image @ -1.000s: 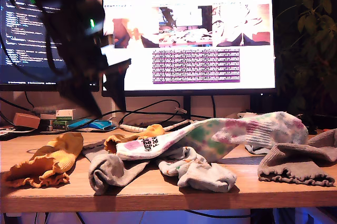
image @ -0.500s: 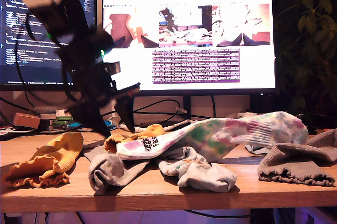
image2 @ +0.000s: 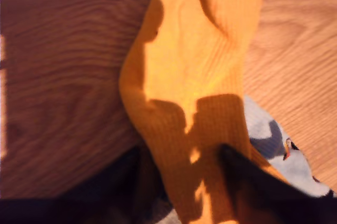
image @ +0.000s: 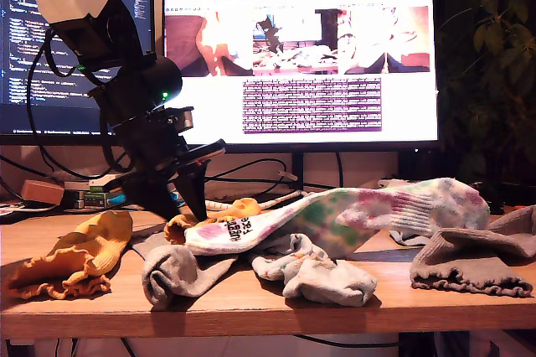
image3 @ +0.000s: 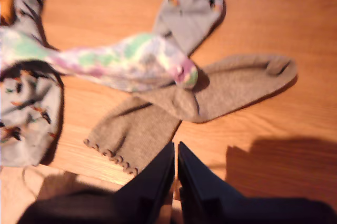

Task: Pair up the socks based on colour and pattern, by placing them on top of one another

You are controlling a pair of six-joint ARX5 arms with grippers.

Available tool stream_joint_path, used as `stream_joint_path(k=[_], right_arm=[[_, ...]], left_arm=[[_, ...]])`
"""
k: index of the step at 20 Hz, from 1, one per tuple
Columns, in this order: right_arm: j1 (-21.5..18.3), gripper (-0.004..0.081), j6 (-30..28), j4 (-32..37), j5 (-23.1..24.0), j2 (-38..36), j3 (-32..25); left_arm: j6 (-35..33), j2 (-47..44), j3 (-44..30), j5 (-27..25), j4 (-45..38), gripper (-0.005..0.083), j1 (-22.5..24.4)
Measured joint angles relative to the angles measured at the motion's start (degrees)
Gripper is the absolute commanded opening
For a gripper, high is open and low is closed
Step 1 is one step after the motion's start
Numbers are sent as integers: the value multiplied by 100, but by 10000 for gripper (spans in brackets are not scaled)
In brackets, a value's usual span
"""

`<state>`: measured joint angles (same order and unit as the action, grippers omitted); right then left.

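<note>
**First gripper lowered over the buried yellow sock**

- My first gripper is seen at the exterior view's left, tilted down toward the pile, its tip just above the second mustard sock. In the first wrist view the mustard fabric runs between two dark fingers, spread apart with the sock between them. No closure on the cloth is shown, so a grasp is judged to be in preparation, not made.
- This sock lies partly under the tie-dye sock, beside a pale printed sock; the approach is probably aimed at its exposed end for that reason.
- Its likely mate, the frilly mustard sock, lies alone on the table toward the exterior view's left, well apart from the pile.
- My second gripper is held above a frilly grey sock, fingers pressed together and holding nothing. It is not identifiable in the exterior view.
- Another grey sock and a printed sock lie at the front edge.
</note>
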<state>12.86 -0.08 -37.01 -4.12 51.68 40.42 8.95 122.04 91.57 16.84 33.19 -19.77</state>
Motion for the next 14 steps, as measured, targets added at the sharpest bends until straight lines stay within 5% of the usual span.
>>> stream_joint_path(k=[6, 14], right_arm=[[0, -12, -160, 267, -127, 743, 0], [0, -12, -286, 354, -289, 776, 0]], left_arm=[[0, 2, 514, 404, 426, -23, 0], [-127, 2, 1075, 726, 1362, -23, 0]])
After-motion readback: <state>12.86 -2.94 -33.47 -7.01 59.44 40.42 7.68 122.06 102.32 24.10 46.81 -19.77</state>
